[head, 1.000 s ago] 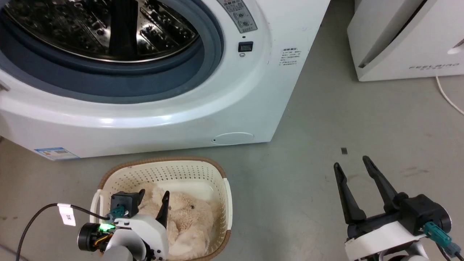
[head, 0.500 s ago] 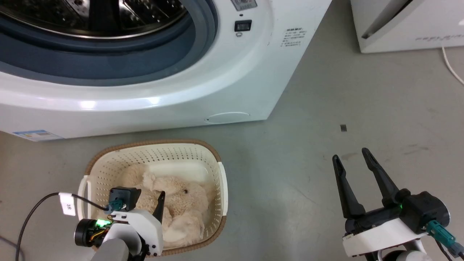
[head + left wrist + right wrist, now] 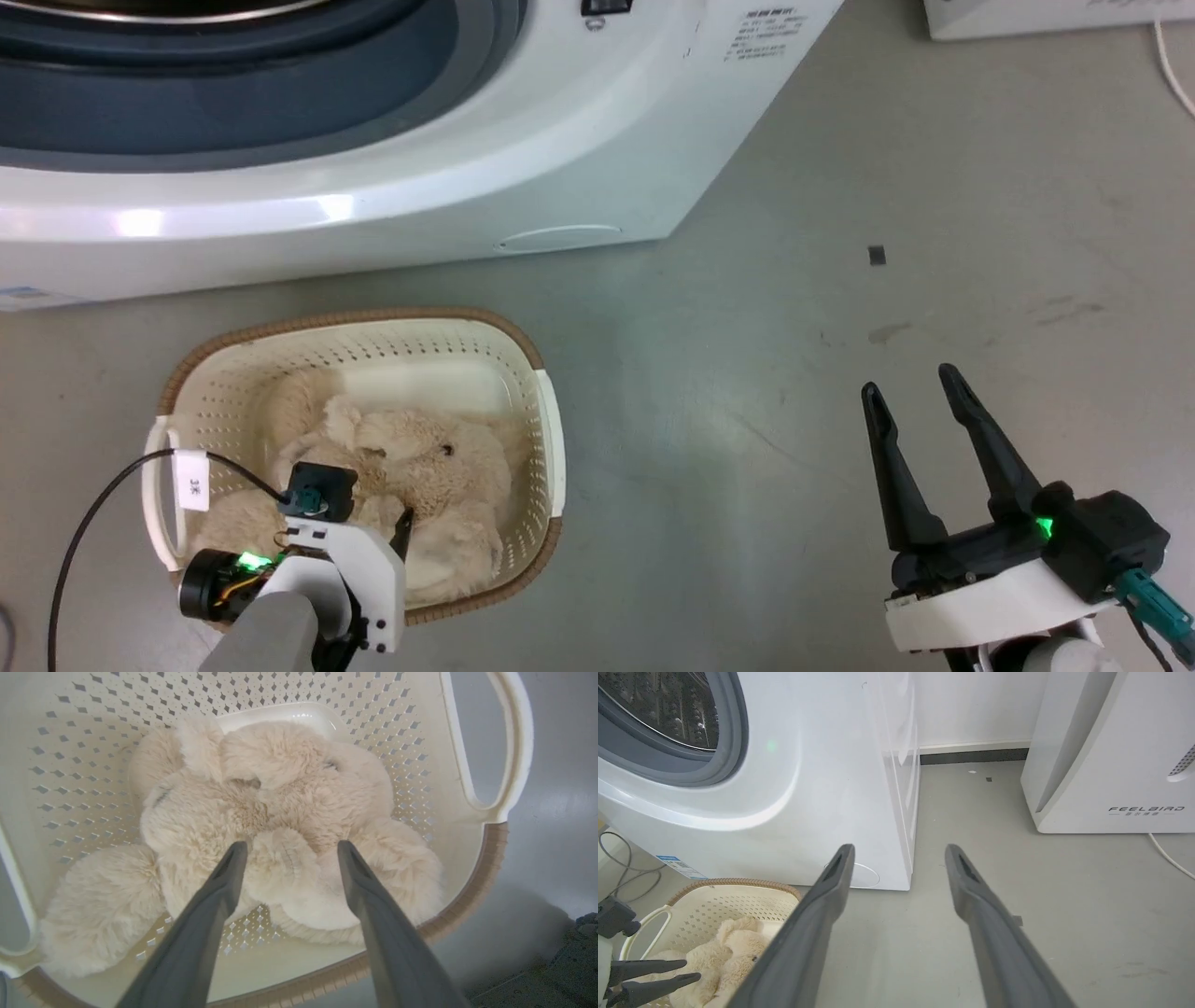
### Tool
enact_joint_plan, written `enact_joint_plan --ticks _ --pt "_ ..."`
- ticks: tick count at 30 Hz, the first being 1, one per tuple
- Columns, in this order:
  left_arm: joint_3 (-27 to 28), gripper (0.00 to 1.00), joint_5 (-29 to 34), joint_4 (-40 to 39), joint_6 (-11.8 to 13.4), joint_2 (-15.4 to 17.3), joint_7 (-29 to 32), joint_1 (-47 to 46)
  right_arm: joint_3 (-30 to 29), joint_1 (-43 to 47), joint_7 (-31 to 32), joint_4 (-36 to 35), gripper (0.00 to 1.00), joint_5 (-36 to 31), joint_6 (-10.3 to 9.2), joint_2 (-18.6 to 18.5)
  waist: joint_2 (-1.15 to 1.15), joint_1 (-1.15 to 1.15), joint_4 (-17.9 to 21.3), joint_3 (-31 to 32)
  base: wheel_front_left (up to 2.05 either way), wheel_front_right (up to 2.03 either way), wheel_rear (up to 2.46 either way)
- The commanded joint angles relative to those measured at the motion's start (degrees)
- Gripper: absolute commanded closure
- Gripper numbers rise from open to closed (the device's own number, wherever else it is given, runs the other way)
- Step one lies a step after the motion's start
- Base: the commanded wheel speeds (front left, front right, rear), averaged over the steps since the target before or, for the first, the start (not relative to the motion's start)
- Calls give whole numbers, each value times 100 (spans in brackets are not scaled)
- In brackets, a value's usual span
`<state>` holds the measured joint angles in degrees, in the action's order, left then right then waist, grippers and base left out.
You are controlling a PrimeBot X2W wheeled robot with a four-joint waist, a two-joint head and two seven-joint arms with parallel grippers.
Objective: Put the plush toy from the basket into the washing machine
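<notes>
Plush toy (image 3: 420, 485): cream and fluffy, it is lying crumpled in the bottom of the basket (image 3: 373, 322) at the lower left of the head frame, with its limbs flopping against the perforated walls.

Left gripper (image 3: 292, 847): I am holding it down inside the basket with its fingers spread. A fluffy fold of the toy is sitting between the tips and nothing is being squeezed. I cannot tell whether the tips are pressing into the fur.

Right gripper (image 3: 910, 383): it is hanging released at the lower right of the head frame, over bare floor (image 3: 747, 373), carrying nothing and well apart from the basket.

Washing machine (image 3: 373, 187): it is standing just beyond the basket, across the upper left of the head frame, with its grey-gasketed porthole facing me.

White FEELBIRD appliance (image 3: 1111, 765): it is standing at the right of the right wrist frame, with a strip of floor separating it from the washer.
</notes>
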<state>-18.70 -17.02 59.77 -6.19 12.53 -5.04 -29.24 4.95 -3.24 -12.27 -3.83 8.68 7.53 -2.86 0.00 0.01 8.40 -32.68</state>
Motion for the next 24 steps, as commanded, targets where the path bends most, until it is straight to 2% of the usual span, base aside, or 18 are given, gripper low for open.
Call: enact_joint_plan --ticks 1,16,21,22,23,24 --pt "-72 0 -69 154 -22 58 24 -154 3 -113 -54 -42 0 51 -3 -1 0 -1 31 -103 0 0 0" --pt "-628 0 -425 1134 -110 273 -124 -776 71 -169 -234 -136 0 221 -4 -1 0 -1 194 -711 0 0 0" --pt "-709 0 -540 1358 -129 294 -430 -896 81 -187 -273 -133 0 273 -4 -1 0 -1 230 -831 0 0 0" --pt "-717 86 -539 1359 -127 289 -499 -902 79 -189 -273 -126 0 276 -4 -1 0 -1 227 -825 0 0 0" --pt "-712 100 -555 1360 -126 276 -559 -911 75 -193 -273 -121 0 279 -4 -1 0 -1 221 -820 0 0 0" --pt "-727 100 -575 1366 -127 248 -677 -919 70 -204 -273 -87 0 290 -4 -1 0 -1 201 -769 0 0 0"
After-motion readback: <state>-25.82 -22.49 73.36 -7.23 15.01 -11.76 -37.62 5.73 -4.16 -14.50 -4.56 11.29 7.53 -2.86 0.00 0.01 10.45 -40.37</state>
